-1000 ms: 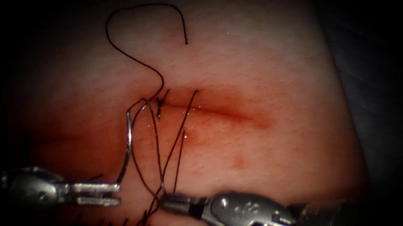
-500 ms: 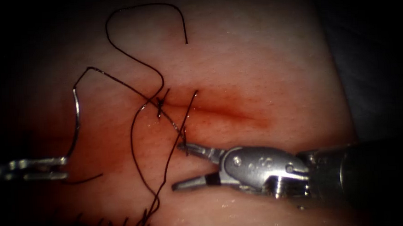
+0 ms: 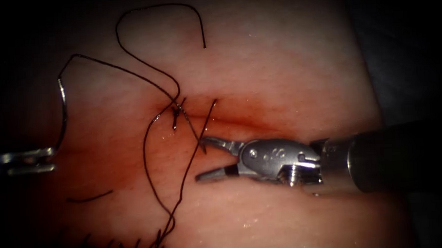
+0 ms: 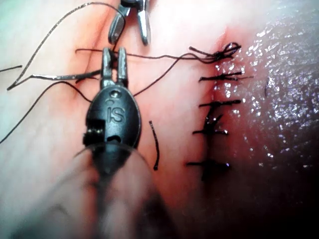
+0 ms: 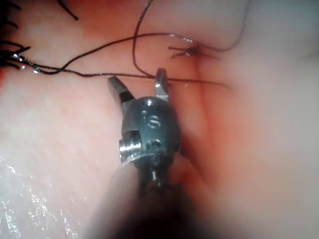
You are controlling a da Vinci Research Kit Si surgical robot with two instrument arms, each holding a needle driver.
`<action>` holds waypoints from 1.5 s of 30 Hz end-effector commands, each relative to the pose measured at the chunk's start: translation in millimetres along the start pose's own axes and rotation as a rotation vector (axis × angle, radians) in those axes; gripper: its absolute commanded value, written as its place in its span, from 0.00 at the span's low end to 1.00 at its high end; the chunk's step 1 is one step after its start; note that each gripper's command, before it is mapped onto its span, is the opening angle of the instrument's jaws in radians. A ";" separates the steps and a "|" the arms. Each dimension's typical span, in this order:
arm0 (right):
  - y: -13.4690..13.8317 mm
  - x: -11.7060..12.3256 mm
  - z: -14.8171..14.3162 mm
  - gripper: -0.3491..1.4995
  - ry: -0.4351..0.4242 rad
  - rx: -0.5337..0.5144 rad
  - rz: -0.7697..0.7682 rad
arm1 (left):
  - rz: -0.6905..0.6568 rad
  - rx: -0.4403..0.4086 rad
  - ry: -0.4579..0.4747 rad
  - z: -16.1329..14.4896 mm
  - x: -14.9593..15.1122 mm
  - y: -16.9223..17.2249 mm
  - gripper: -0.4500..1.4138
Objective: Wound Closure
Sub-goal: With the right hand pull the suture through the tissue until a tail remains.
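The right claw (image 3: 200,158) has come up from the lower edge to mid-frame and gapes empty by the thread (image 3: 181,179) below the knot (image 3: 176,111). The left claw (image 3: 48,159) has drawn back to the left edge, clamping the needle (image 3: 63,114) by its end, clear of the tissue (image 3: 289,80), thread arching slack past the knot.

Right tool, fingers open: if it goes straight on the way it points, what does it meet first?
Probably the thread. The right tool points left across the tissue, its upper finger tip already at a strand running down from the knot. Whether it touches or passes above is unclear; depth can't be judged.
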 end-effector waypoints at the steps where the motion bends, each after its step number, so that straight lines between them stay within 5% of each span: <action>1: 0.0 -0.4 1.0 0.54 0.001 0.002 0.000 | 0.001 -0.003 0.003 0.7 -0.5 0.1 0.00; 8: 0.7 -0.8 0.6 0.25 -0.003 -0.008 -0.001 | 0.002 -0.002 0.004 0.9 -0.5 0.2 0.00; 12: 1.2 -1.1 0.5 0.00 -0.011 -0.035 -0.001 | 0.003 -0.002 0.005 1.0 -0.5 0.4 0.00; 24: -0.4 0.5 -1.2 0.00 0.010 -0.016 0.044 | 0.005 -0.005 0.015 1.9 -1.1 0.4 0.00; 45: -16.9 8.2 -9.3 0.00 -0.033 0.192 0.061 | 0.011 -0.019 -0.005 2.1 -2.5 0.3 0.00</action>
